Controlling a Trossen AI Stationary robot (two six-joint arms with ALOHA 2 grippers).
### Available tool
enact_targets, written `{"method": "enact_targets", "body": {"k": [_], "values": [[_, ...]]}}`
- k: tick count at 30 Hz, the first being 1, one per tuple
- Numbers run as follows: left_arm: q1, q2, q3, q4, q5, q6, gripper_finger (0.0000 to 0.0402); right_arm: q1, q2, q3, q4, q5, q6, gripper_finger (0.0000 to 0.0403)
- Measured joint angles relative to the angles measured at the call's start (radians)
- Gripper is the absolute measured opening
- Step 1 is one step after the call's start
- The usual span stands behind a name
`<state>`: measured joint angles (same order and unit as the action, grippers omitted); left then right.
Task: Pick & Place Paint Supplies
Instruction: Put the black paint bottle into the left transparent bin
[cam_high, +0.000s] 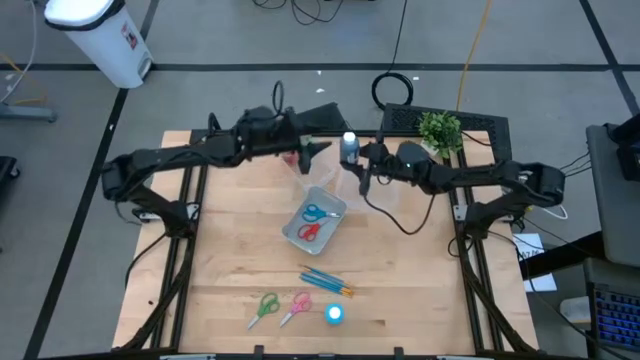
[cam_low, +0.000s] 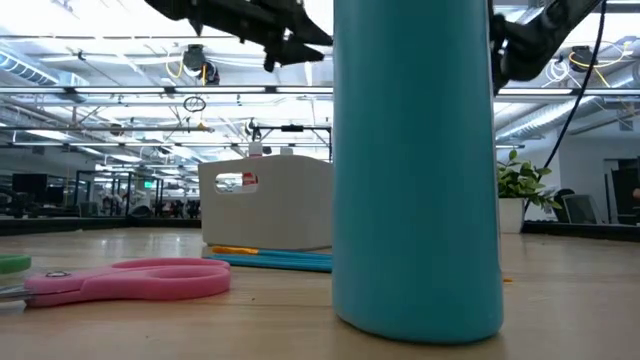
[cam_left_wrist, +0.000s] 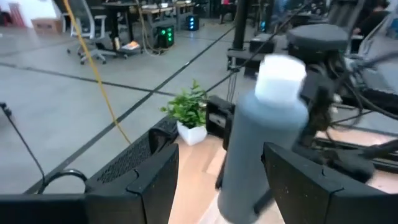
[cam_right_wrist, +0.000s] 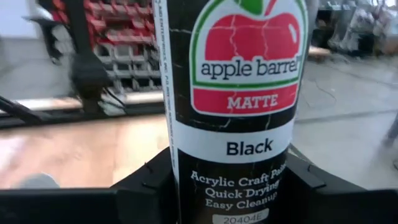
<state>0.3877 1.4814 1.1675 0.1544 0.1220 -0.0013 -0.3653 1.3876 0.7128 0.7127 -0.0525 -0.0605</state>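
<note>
A grey bottle with a white cap (cam_left_wrist: 264, 124), its label reading black matte paint (cam_right_wrist: 239, 93), hangs upright high over the table's far middle. My right gripper (cam_high: 358, 158) is shut on it. My left gripper (cam_high: 315, 148) is open and level, just to the bottle's left and pointing at it, apart from it in the high view. A clear tub (cam_high: 315, 220) at the table's middle holds blue and red scissors. Blue brushes (cam_high: 325, 283), green scissors (cam_high: 263, 308), pink scissors (cam_high: 295, 308) and a light blue bottle (cam_high: 334, 314) lie or stand near the front edge. My right gripper pinches the bottle's lower body (cam_right_wrist: 177, 177) between its two fingers, one on each side wall. The fingers lie level and come from the table's right side. The bottle stands upright, cap up, lifted clear of the table.
A small potted plant (cam_high: 440, 128) stands at the far right corner, behind my right arm. Another clear tub (cam_high: 300, 168) sits below my left gripper near the far edge. Bare wood lies on both sides of the middle tub.
</note>
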Motion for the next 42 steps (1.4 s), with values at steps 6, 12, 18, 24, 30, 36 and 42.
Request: {"method": "enact_targets", "body": {"k": [6,12,18,24,30,36,42], "values": [[0.003,0.095,0.045,-0.029,0.009,0.109,0.0239,-0.029,0.002,0.001,-0.001,-0.002,0.006,0.0168],[0.000,0.092,0.050,-0.009,0.009,0.217,0.0239,-0.029,0.036,-0.001,-0.030,0.003,-0.001,0.0169],[-0.004,0.088,0.048,-0.007,0.008,0.238,0.0239,-0.038,0.114,0.001,0.063,0.000,-0.004,0.0169],[-0.007,0.072,0.050,0.063,0.015,0.254,0.0239,-0.045,0.153,-0.001,0.086,-0.010,0.004,0.0169],[-0.008,0.088,0.048,0.050,0.039,0.242,0.0239,-0.036,0.152,0.000,0.098,-0.005,0.017,0.0169],[-0.007,0.102,0.048,0.081,0.125,0.185,0.0239,-0.032,0.150,0.000,0.096,-0.005,0.013,0.0169],[-0.007,0.101,0.048,0.088,0.131,0.175,0.0239,-0.019,0.150,0.000,0.095,-0.005,0.003,0.0169]]}}
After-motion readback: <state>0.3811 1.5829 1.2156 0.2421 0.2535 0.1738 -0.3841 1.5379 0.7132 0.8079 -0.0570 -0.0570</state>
